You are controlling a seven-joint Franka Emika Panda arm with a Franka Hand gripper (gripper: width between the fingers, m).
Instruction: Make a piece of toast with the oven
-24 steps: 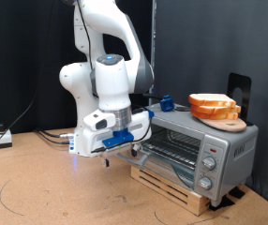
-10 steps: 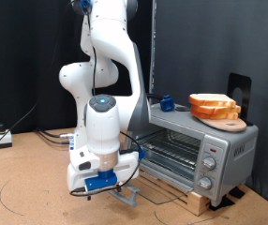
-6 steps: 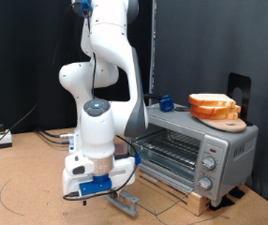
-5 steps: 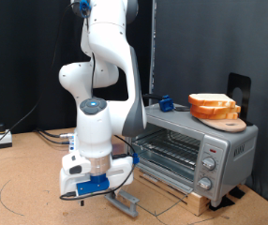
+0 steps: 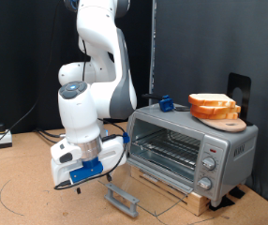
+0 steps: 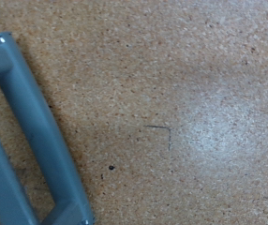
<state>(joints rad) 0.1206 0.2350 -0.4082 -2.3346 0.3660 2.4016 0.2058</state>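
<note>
Since the earlier frames the arm has been drawn back toward the exterior view's left, off the door handle; the oven door (image 5: 139,187) is now dropped fully open with its grey handle (image 5: 122,199) down near the tabletop. The gripper (image 5: 74,185) is held low over the brown table (image 5: 22,192), just to the exterior view's left of the handle and clear of it. Nothing is seen between the fingers; they are wide open. In the wrist view only the cork-like table surface and the grey handle (image 6: 31,131) at one edge are seen, no bread.

The oven (image 5: 195,148) is placed to the exterior view's right of the gripper, with its wire rack exposed and empty. The piece of toast (image 5: 212,100) is stacked with other slices on a round wooden board (image 5: 226,122) on the oven's roof, toward its right end. From the gripper it lies up and well apart to the exterior view's right, beyond the open door, lying flat with its long side running roughly along the oven top. A blue object (image 5: 165,102) is also seen on the roof, nearer the arm.
</note>
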